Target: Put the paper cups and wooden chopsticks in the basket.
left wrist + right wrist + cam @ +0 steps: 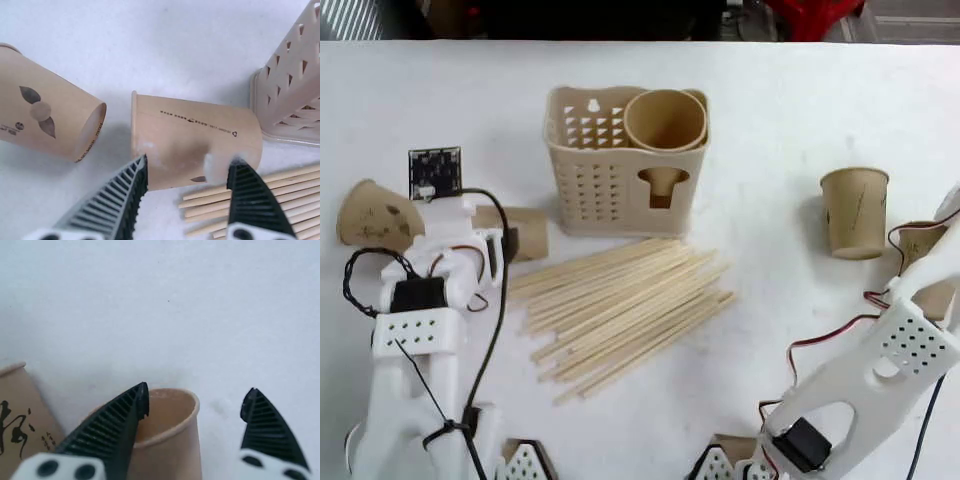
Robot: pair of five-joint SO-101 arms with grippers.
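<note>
Paper cups, count: I see five in all.
Cup in basket (665, 120): one, standing upright in the right-hand compartment of the basket (620, 190).
Cups lying down: three, all on their sides on the white table (800, 110), two left of the basket and the printed one on the right. The near lying cup (195, 135) lies just beside the chopstick pile. The far lying cup (45, 120) lies farther left, with its base turned toward the first one's rim.
Cups standing: one, upright on the right side of the table. The printed cup (855, 212) is out in the open. The plain cup (167, 440) stands just beside it, partly behind my right arm in the high view.
Wooden chopsticks (620, 305): one loose pile lying flat in front of the basket. There are too many overlapping sticks for me to count.
Basket: one, beige and perforated, at the middle of the table.
Left gripper (189, 161): spread wide, with one finger on each side of the near lying cup and nothing pinched.
Right gripper (197, 390): spread wide above the plain cup's rim, with one finger over the mouth and the other outside. It grips nothing.
</note>
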